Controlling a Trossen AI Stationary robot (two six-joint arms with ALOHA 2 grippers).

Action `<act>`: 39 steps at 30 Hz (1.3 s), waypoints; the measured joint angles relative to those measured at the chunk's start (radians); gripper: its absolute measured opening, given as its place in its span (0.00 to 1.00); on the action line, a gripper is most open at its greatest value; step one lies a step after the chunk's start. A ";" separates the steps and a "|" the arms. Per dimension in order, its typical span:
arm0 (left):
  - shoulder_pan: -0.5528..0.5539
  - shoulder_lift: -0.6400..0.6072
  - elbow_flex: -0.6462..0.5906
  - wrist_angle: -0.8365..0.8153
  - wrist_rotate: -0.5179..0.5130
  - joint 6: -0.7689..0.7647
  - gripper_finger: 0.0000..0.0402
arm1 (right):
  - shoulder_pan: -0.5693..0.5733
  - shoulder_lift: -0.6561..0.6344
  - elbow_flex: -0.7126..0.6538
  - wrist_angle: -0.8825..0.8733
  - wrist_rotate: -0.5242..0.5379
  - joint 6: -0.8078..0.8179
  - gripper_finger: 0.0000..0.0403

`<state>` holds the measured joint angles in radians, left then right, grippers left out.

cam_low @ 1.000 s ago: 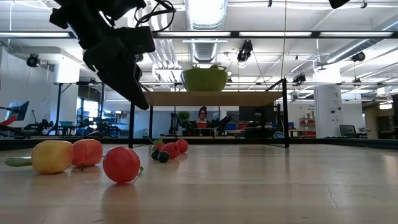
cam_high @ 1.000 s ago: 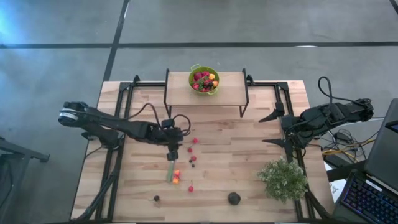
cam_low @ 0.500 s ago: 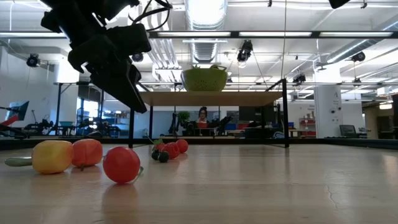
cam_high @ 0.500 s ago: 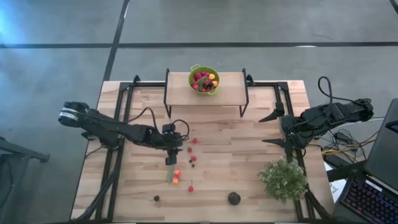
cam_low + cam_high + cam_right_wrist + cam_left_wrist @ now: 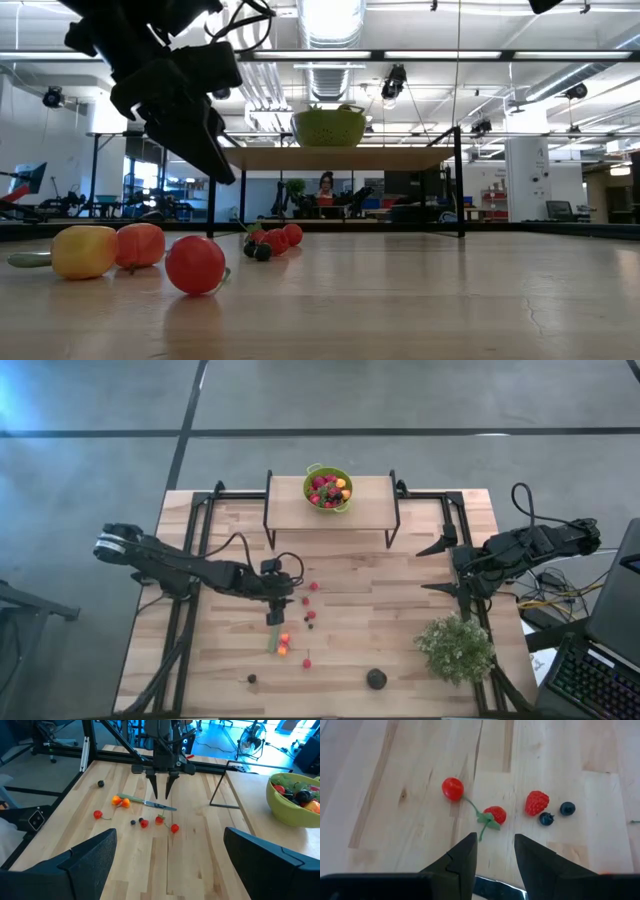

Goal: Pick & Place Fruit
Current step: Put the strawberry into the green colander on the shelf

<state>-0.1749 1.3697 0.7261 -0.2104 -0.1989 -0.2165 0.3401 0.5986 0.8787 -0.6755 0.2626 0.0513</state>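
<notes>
Above the light wooden table (image 5: 400, 580), the left gripper (image 5: 492, 851) hangs with its dark fingers parted and holding nothing, just clear of a red strawberry with green leaves (image 5: 495, 814). At its 11 o'clock lies a red cherry (image 5: 452, 788); toward 1 o'clock sit a red raspberry (image 5: 536, 802) and two dark blueberries (image 5: 567, 808). A green bowl of mixed fruit (image 5: 328, 488) stands on the raised wooden shelf (image 5: 372, 494). At the table's right edge waits the right gripper (image 5: 447, 565), fingers spread wide.
</notes>
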 joint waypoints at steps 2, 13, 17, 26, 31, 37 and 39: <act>-0.001 0.000 -0.005 0.002 0.000 -0.014 0.34 | 0.000 0.000 0.000 0.000 0.000 0.000 0.90; -0.005 0.000 -0.039 0.029 0.027 0.048 0.34 | 0.000 0.001 0.000 0.000 0.000 0.000 0.90; -0.005 0.000 -0.051 0.035 0.038 0.054 0.34 | 0.000 0.001 0.000 0.000 0.000 0.000 0.90; -0.005 0.022 -0.093 0.157 -0.001 0.047 0.34 | 0.000 0.000 0.000 0.000 0.000 0.000 0.90; -0.004 0.070 -0.091 0.215 -0.036 0.069 0.34 | 0.000 0.000 0.000 0.000 0.000 0.000 0.90; -0.004 0.111 -0.091 0.232 -0.043 0.082 0.34 | 0.000 0.000 0.000 0.000 0.000 0.000 0.90; -0.004 0.121 -0.091 0.236 -0.053 0.083 0.34 | 0.000 0.000 0.000 0.000 0.000 0.000 0.90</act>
<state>-0.1787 1.4904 0.6353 0.0257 -0.2523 -0.1340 0.3399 0.5991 0.8787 -0.6756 0.2627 0.0513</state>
